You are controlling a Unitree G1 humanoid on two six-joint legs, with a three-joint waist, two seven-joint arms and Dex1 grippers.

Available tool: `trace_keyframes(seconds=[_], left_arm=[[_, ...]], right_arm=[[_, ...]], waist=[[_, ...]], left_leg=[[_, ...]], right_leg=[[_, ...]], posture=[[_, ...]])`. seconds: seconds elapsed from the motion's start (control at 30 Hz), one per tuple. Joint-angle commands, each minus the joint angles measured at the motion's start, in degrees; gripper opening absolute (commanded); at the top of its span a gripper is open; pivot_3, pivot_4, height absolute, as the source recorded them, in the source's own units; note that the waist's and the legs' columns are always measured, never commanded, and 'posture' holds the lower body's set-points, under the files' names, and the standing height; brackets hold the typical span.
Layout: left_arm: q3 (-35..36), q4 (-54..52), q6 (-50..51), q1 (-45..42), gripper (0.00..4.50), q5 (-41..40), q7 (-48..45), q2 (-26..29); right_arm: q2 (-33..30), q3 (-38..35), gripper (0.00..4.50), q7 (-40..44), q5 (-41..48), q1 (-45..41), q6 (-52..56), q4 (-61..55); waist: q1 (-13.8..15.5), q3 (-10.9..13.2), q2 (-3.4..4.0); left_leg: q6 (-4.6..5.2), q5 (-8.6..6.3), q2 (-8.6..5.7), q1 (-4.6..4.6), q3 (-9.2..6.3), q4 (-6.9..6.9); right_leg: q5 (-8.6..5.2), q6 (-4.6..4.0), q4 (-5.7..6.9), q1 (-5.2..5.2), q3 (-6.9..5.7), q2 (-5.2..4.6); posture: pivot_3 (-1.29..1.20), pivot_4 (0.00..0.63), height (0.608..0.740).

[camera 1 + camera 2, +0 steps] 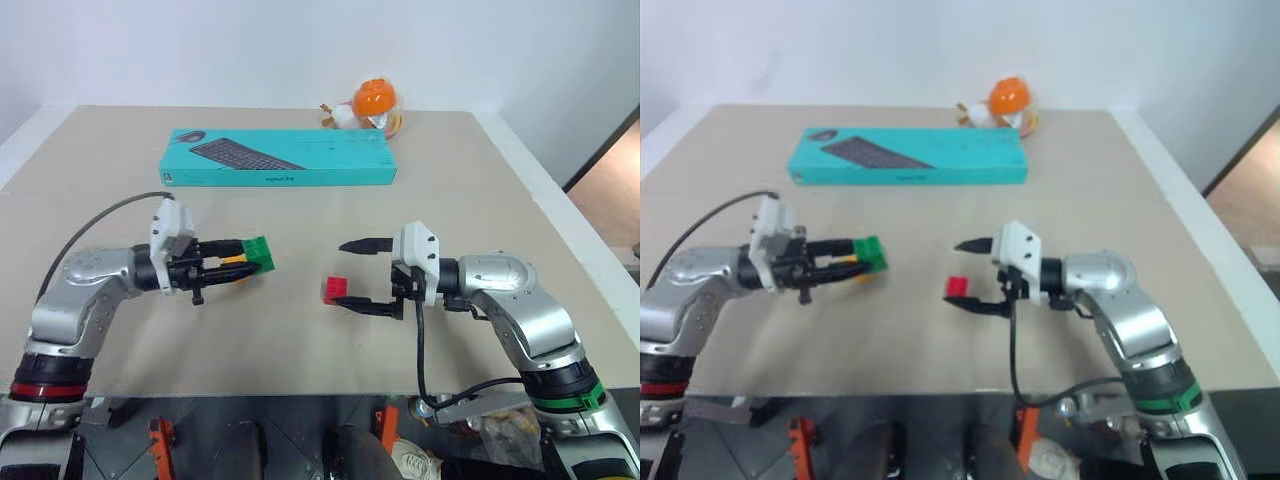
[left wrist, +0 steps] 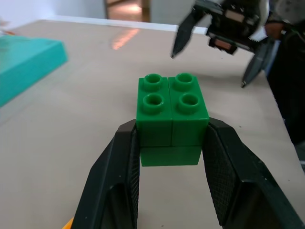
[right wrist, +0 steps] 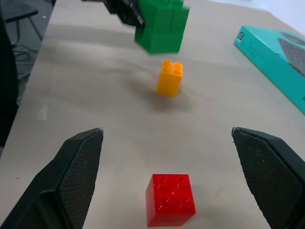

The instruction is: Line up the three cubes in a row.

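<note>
We judge the cubes light, rigid and slick-sided, best pinched on flat opposite faces: left gripper (image 1: 240, 263) clamps the green cube (image 1: 259, 253) mid-left above the yellow cube (image 3: 170, 78), while the right gripper (image 1: 358, 275), jaws wide, flanks the red cube (image 1: 335, 289) at centre.

A long, flat teal cardboard box (image 1: 277, 158) printed with a black keyboard lies across the far part of the beige tabletop (image 1: 300, 330). Just behind its right end sits a round orange-and-white plastic toy (image 1: 372, 102), close to the table's back edge, where a plain white wall (image 1: 300, 50) rises behind.
</note>
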Motion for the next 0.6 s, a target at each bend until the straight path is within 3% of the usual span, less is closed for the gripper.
trace_keyframes(seconds=[0.03, 0.27, 0.6], left_arm=[[-3.8, 3.2, -2.4, -3.2, 1.3, 3.5, -3.4, -0.5], [-10.4, 12.3, -10.4, -7.6, 1.3, 11.7, -7.9, -3.1], [-11.1, 16.0, -12.7, -9.1, 1.3, 14.9, -7.4, -6.2]], right_arm=[[-1.0, -2.8, 4.5, -1.7, 0.5, 0.7, 0.1, -3.6], [-1.9, -4.0, 4.5, -3.9, 1.4, 3.9, 2.1, -7.1], [-2.1, -3.9, 4.5, -3.3, 3.2, 5.0, 3.0, -6.8]], waist=[[0.0, 0.0, 0.0], [0.0, 0.0, 0.0], [0.0, 0.0, 0.0]], left_leg=[[0.0, 0.0, 0.0, -0.01, 0.01, 0.0], [0.0, -0.01, -0.07, -0.05, 0.02, 0.0], [0.0, 0.0, -0.06, -0.04, -0.03, 0.04]], right_leg=[[0.0, 0.0, 0.0, -0.01, 0.01, 0.0], [-0.05, 0.1, -0.01, -0.02, 0.05, -0.07], [-0.04, 0.11, 0.0, 0.0, 0.07, -0.05]], posture=[[0.0, 0.15, 0.74], [0.0, 0.15, 0.74], [0.0, 0.15, 0.74]])
